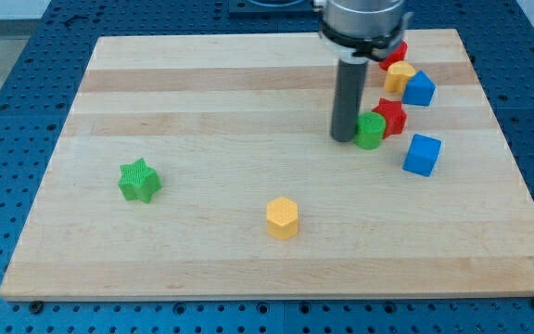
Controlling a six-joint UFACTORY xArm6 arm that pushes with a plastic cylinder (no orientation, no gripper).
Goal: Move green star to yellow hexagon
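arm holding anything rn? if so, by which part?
Nothing is held: the rod has no gripper. My tip sits right beside the green cylinder, on its left in the view, far from the green star and yellow hexagon.

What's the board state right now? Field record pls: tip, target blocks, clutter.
tip: my tip, at the view's upper right, just left of the green cylinder
green star: view's left, alone, untouched
yellow hexagon: bottom centre, apart from the star
cluster by tip: red star, yellow block, blue cube, blue triangle
board: wooden
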